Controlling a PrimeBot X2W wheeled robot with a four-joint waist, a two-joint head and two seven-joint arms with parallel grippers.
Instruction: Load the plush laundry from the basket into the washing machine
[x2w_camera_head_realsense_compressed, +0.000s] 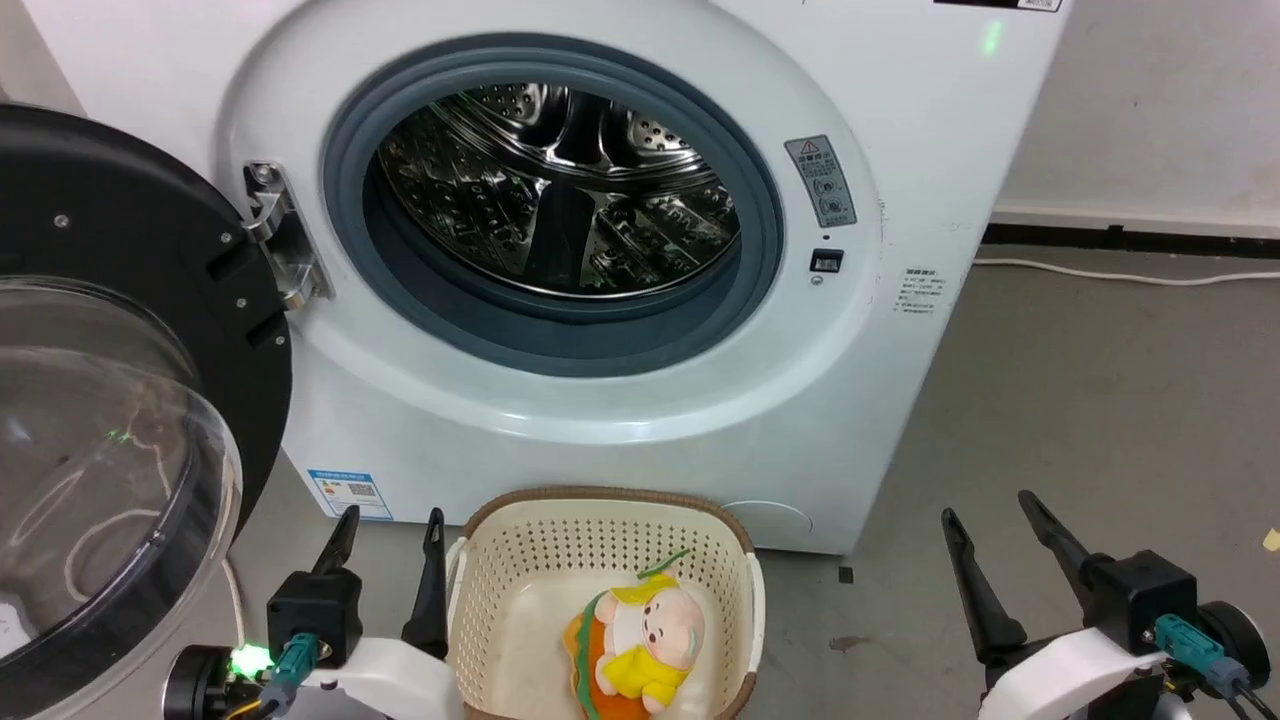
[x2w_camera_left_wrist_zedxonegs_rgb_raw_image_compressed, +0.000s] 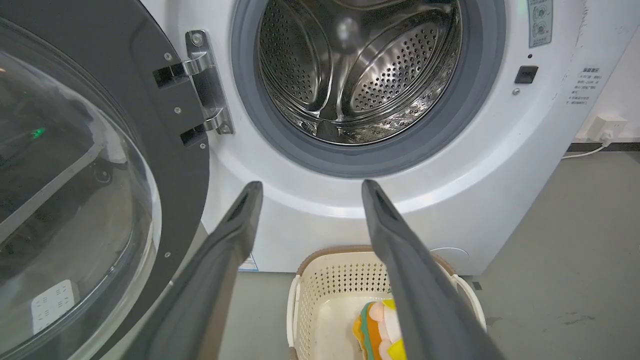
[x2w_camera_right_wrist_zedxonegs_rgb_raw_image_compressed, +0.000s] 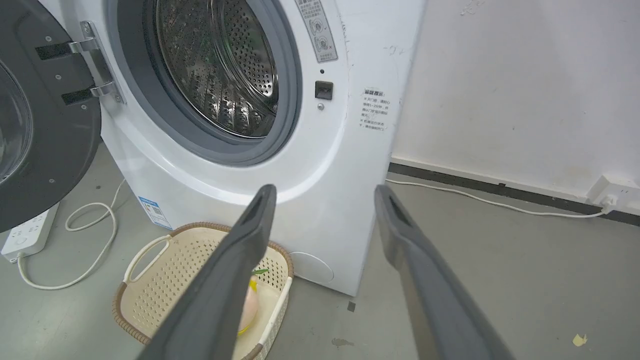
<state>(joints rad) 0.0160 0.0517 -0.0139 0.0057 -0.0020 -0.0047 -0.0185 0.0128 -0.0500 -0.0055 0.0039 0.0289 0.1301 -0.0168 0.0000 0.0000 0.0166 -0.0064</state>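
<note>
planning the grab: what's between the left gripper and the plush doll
Head view: left wall of the cream perforated basket parts the left gripper from the pink-headed yellow plush doll.

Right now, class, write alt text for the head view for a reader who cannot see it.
A plush doll lies in a cream basket before a white washing machine, its door open at left. The left gripper and right gripper hover open, either side of the basket.

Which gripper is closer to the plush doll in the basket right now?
Left. The left gripper sits right beside the left rim of the basket, near the plush laundry; the right gripper is well off to its right, over the floor.
</note>
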